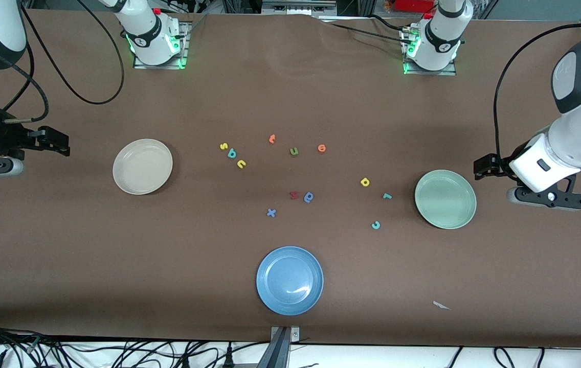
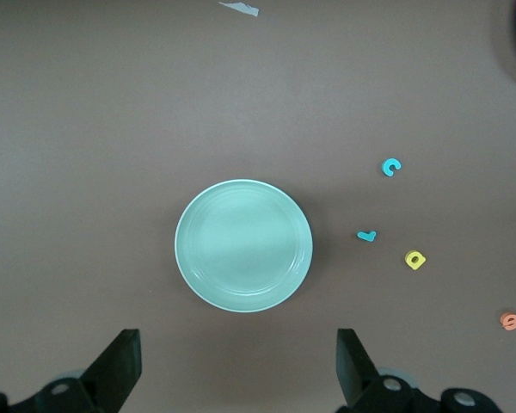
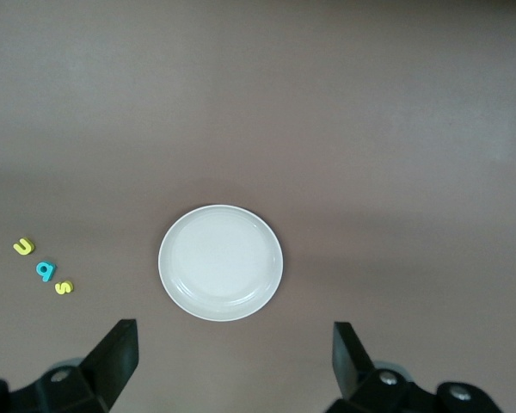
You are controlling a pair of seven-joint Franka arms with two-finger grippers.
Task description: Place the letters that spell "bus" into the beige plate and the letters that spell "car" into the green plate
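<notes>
So far nothing has been sorted: both target plates are bare, and the job stands at its very first pick.

Nearest the front camera lies a blue plate [image 1: 289, 280], which plays no part, and a scrap of white paper [image 1: 441, 305] toward the left arm's end. A little farther off, the teal "c" [image 1: 375, 225] sits on the table with the teal "r" [image 1: 386, 196] and the yellow "a" [image 1: 364, 182] farther again, all three close beside the green plate [image 1: 469, 202]. Between the two groups lie a blue "x" [image 1: 270, 212], a red letter [image 1: 294, 194] and a blue "a"-like letter [image 1: 309, 197], to be left alone.

Farther still, the beige plate [image 1: 119, 179] rests toward the right arm's end, with the yellow "u" [image 1: 241, 164], teal "b" [image 1: 231, 153] and yellow "s" [image 1: 223, 146] in a tight slanting row near it. The olive-green "u" [image 1: 293, 151] and two orange letters [image 1: 321, 148] lie farthest out.

The left gripper [image 2: 237, 366] hangs over the table at the green plate's outer side, jaws spread wide and holding nothing. The right gripper [image 3: 234, 361] hangs likewise outside the beige plate, fully spread and empty.

I judge that the next move calls for one arm to reach past its plate, come down over a single letter and pinch it cleanly. The "bus" row is crowded, so the fingers risk nudging a neighbour.
</notes>
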